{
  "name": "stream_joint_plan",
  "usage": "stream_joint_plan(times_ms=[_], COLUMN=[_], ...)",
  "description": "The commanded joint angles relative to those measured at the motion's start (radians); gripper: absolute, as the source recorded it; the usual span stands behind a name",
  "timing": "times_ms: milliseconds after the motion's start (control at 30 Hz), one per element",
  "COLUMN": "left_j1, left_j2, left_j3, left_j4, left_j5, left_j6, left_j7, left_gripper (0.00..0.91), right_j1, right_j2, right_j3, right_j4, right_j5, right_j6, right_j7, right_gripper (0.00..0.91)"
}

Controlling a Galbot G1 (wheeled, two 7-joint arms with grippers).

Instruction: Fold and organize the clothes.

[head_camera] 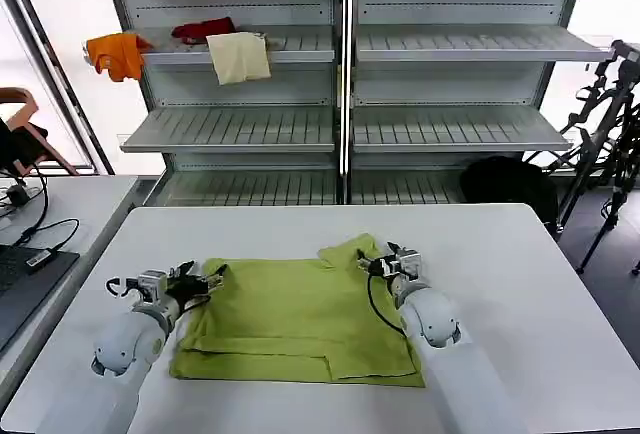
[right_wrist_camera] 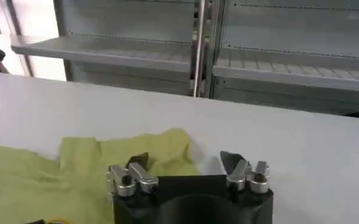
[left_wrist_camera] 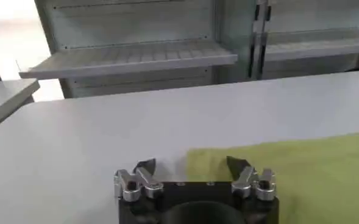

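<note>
So the lime-green t-shirt [head_camera: 295, 319] is lying partly folded on the white table [head_camera: 520, 284], one sleeve bunched up at its far right corner. The left gripper [head_camera: 213, 277] sits at the shirt's far left corner with jaws spread, nothing in them. The right gripper [head_camera: 393, 256] is over that bunched sleeve, also spread wide and not holding anything. Grey shelves [head_camera: 450, 129] stand behind.
</note>
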Motion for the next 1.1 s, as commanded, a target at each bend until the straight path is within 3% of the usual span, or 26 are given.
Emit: stream_joint_plan(times_ms=[33, 467, 700, 900, 1100], left_j1=[0.008, 0.023, 0.016, 0.016, 0.093], left_j2=[0.002, 0.000, -0.009, -0.011, 0.013], left_j3=[0.000, 0.006, -0.011, -0.055, -0.093], left_j4=[0.003, -0.017, -0.037, -0.115, -0.189], left_j5=[0.005, 0.016, 0.007, -0.091, -0.121], left_j6=[0.002, 0.002, -0.001, -0.040, -0.034], left_j7=[0.006, 0.029, 0.031, -0.005, 0.021], left_gripper=[0.010, 0.000, 0.000, 0.000, 0.000], right_j1=[0.005, -0.016, -0.027, -0.047, -0.146], right_j2=[0.004, -0.005, -0.011, -0.027, -0.059], right_j3=[-0.003, -0.002, 0.001, 0.022, 0.034], right_j4=[-0.015, 0.034, 0.086, 0.178, 0.294], right_j5=[-0.005, 0.002, 0.032, 0.092, 0.110], right_j6=[-0.003, -0.002, -0.001, 0.001, 0.000], right_j7=[0.001, -0.011, 0.007, 0.043, 0.041], right_gripper=[0.000, 0.000, 0.000, 0.000, 0.000])
